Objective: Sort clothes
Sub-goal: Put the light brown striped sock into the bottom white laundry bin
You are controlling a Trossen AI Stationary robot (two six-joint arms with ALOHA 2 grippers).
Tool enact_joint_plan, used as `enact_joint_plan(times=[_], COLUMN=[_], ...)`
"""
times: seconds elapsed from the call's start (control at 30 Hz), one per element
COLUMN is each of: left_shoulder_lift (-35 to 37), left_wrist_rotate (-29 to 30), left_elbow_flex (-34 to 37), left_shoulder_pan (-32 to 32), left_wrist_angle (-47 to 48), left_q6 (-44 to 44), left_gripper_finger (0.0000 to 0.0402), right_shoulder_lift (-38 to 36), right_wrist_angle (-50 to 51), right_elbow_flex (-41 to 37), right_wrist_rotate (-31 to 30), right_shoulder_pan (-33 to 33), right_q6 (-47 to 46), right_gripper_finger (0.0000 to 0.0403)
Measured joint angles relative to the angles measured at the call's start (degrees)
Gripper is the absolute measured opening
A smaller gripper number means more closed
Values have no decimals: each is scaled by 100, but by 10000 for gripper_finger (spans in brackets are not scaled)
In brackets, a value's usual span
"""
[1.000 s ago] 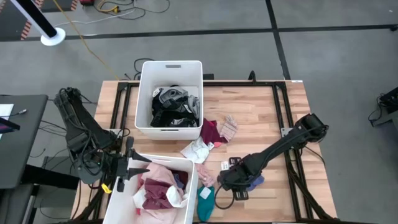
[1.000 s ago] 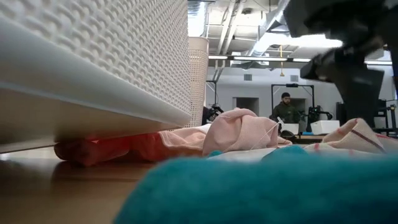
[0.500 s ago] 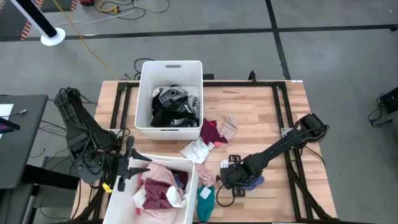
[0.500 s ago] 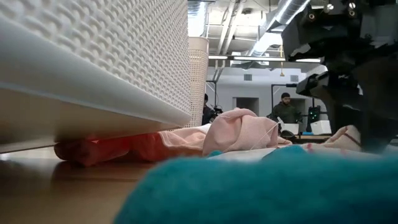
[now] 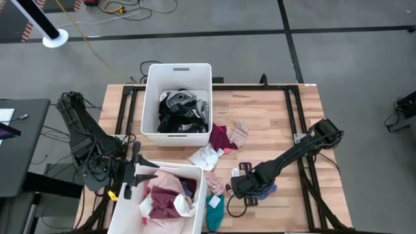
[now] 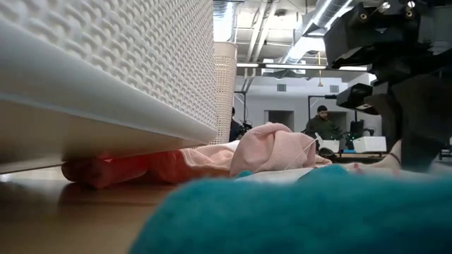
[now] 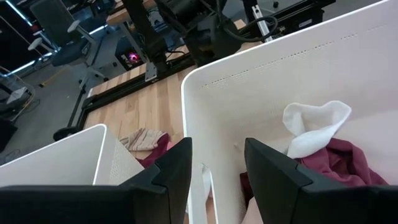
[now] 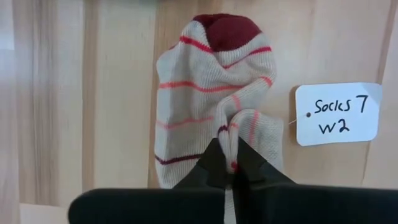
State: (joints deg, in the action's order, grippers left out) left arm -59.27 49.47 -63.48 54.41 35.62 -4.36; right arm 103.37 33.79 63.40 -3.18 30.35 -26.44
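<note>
The wooden table (image 5: 273, 117) carries two white bins: the far bin (image 5: 177, 99) holds dark and grey garments, the near bin (image 5: 166, 201) holds pink, maroon and white ones. To their right loose clothes lie on the wood: a maroon piece (image 5: 220, 138), a white piece (image 5: 207, 156) and a teal piece (image 5: 215, 208) at the near edge.

The right gripper (image 8: 228, 163) is down on the table near the teal piece, its fingers pinched almost together on a raised fold of a striped sock (image 8: 214, 93), cream with red bands and a maroon toe, lying flat on the boards. A paper tag (image 8: 337, 114) reading "Socks 7 W2" sits just beside it. The sock looks light, limp and stretchy; a pinch at the bunched middle should lift it, though it will likely dangle and drag its tag.

The left gripper (image 7: 216, 163) hangs over the near bin's rim, fingers apart and empty.

In the low view, teal fabric blocks the foreground, partly hiding the sock.
</note>
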Motion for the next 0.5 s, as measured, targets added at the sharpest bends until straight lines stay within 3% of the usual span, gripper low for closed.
enact_joint_plan(times=[0.33, 0.5], left_shoulder_lift=[0, 0], left_wrist_rotate=[1, -67], left_elbow_flex=[0, 0], left_shoulder_pan=[-187, -366], left_wrist_angle=[-54, -345], left_q6=[124, 427], left_gripper_finger=[141, 141], right_shoulder_lift=[-194, -729], right_wrist_angle=[-39, -41], right_elbow_flex=[2, 2], right_wrist_rotate=[-7, -458], right_shoulder_pan=[4, 114], right_q6=[101, 234], right_gripper_finger=[4, 4])
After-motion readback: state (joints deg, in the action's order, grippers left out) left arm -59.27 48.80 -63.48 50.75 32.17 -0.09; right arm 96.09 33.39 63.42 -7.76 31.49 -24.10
